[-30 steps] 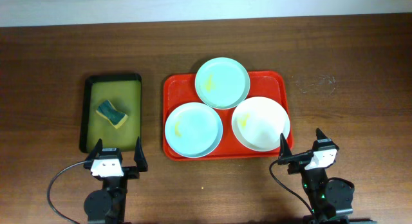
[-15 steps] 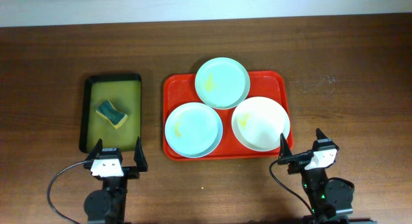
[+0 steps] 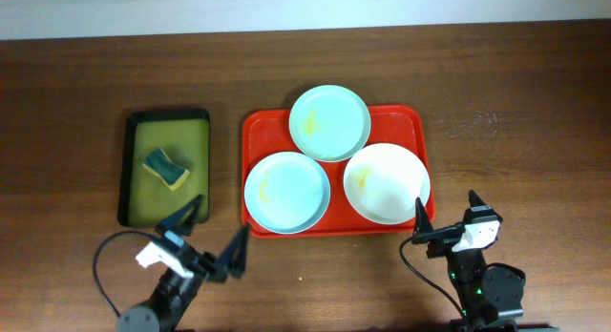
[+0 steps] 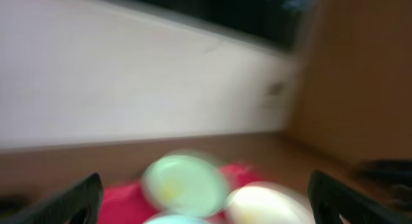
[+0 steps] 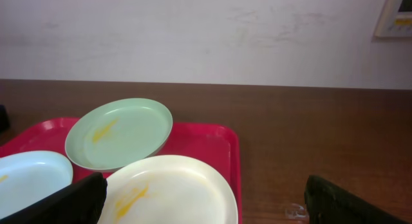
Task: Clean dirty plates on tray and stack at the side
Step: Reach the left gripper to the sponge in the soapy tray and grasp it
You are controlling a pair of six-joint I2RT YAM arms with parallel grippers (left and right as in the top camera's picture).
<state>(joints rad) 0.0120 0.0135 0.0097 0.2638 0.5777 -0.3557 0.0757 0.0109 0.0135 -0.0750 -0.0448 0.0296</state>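
Overhead, my left tool (image 3: 220, 219): spread wide, empty.
My right tool (image 3: 446, 204): spread, empty.
Red tray (image 3: 409, 122): ahead of both, bearing three plates (image 3: 286, 192).

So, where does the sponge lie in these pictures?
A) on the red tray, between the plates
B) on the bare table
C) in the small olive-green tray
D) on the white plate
C: the overhead view shows the sponge inside the olive-green tray, which stands to the left of the red tray.
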